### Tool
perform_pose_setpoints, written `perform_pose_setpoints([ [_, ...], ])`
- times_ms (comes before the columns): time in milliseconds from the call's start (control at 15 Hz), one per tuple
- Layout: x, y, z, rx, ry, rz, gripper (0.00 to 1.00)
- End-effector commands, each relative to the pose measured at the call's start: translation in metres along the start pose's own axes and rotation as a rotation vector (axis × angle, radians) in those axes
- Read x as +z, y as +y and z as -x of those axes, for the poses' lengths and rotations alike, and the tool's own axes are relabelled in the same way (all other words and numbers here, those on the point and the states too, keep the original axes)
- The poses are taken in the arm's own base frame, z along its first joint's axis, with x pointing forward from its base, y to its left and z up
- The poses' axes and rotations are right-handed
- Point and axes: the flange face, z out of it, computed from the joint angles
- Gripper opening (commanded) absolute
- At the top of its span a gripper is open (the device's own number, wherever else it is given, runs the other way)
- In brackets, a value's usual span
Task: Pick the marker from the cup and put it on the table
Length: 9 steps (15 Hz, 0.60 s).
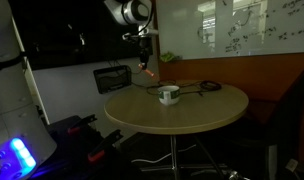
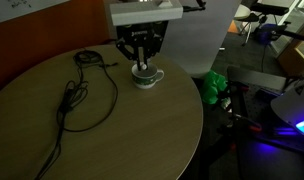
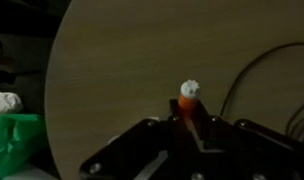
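Note:
My gripper (image 1: 143, 58) hangs above the round tan table (image 1: 192, 112) and is shut on the orange-red marker (image 1: 144, 70). The marker points down from the fingers and is clear of the tabletop. The small white cup (image 1: 169, 95) stands on the table, below and to one side of the gripper. In an exterior view the gripper (image 2: 142, 60) appears just above and behind the cup (image 2: 146, 78) on the table (image 2: 122, 140). In the wrist view the marker (image 3: 189, 103), orange with a white end, sits between the dark fingers (image 3: 190, 128). The cup is mostly hidden behind the gripper in the wrist view.
Dark cables (image 2: 77, 95) lie looped across the table beside the cup and also show in an exterior view (image 1: 199, 87). A green object (image 2: 214, 85) sits past the table edge. A dark screen (image 1: 112, 77) and an orange wall stand behind the table.

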Motion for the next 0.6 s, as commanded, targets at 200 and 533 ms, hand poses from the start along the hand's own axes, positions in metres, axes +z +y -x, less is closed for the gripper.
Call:
perform_pose_setpoints([
  [200,0.036,0.016,0.089,-0.065,0.176,0.116,0.05],
  [533,0.053,0.043,0.103,-0.046,0.264,0.132,0.05],
])
